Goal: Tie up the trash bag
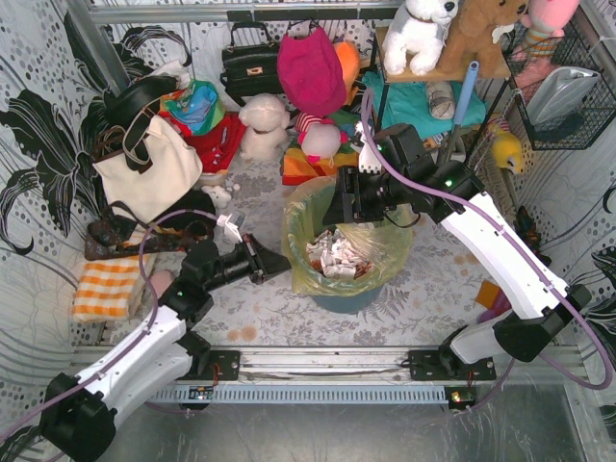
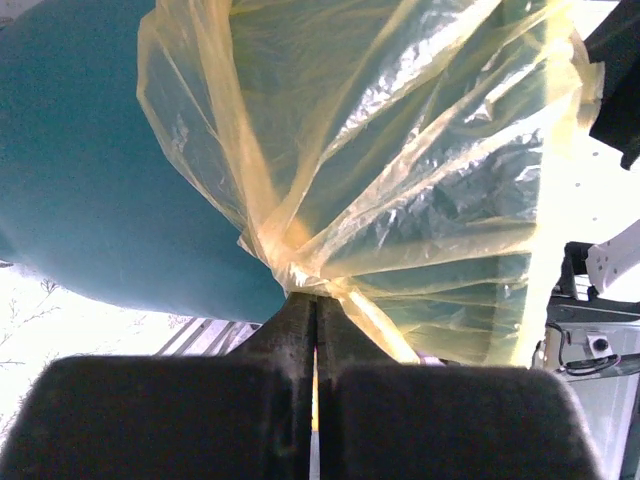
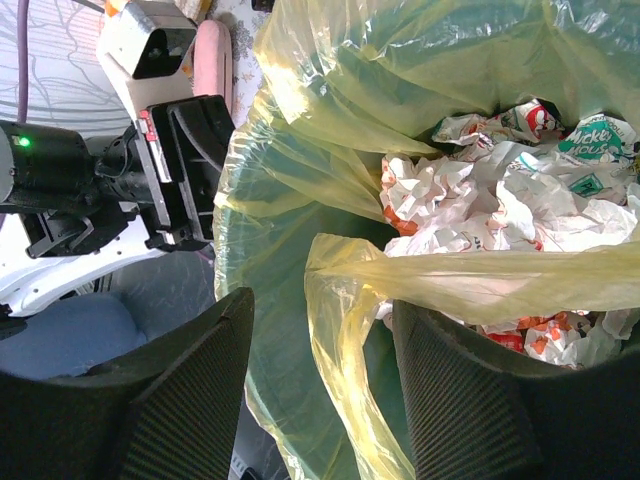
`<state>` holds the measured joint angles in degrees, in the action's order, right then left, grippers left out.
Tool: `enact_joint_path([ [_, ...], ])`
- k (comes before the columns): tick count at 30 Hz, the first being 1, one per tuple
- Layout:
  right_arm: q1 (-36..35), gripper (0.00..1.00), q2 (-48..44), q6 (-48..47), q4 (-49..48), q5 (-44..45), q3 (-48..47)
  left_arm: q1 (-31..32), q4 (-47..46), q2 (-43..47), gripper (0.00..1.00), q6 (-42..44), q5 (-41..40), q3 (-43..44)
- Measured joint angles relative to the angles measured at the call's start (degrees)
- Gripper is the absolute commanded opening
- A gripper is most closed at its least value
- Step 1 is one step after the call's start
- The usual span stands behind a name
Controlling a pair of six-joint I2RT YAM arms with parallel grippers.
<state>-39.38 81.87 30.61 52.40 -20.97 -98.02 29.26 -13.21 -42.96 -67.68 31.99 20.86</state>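
Note:
The yellow-green trash bag [image 1: 310,223] lines a teal bin [image 1: 348,300] at the table's middle, with crumpled white paper [image 1: 335,254] inside. My left gripper [image 1: 279,264] is shut on a pinch of the bag's left side; in the left wrist view the film [image 2: 400,170] fans out from the closed fingertips [image 2: 316,302] over the teal bin [image 2: 90,200]. My right gripper [image 1: 345,218] is open above the bag's far rim. In the right wrist view a fold of the bag's rim [image 3: 370,330] hangs between the open fingers [image 3: 190,390], above the paper [image 3: 500,200].
Handbags [image 1: 154,164], stuffed toys [image 1: 265,125] and clothes crowd the back. A shelf with plush toys [image 1: 423,34] and a wire basket [image 1: 563,87] stand at the back right. An orange checked cloth [image 1: 106,287] lies at the left.

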Motion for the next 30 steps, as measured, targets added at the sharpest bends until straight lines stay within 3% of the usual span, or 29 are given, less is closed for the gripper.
enact_joint_path([
  [18,0.0,0.5,0.0,0.0,-0.15,0.0,0.0,0.0,5.51,10.78,0.0,6.95,-3.04,7.93],
  [24,0.0,0.51,0.0,0.0,-0.13,0.02,0.0,0.0,12.55,10.8,0.14,9.49,-7.96,13.38],
  [30,0.0,0.51,0.0,0.0,-0.13,0.0,0.0,0.0,19.37,16.11,0.4,5.86,-13.22,9.64],
])
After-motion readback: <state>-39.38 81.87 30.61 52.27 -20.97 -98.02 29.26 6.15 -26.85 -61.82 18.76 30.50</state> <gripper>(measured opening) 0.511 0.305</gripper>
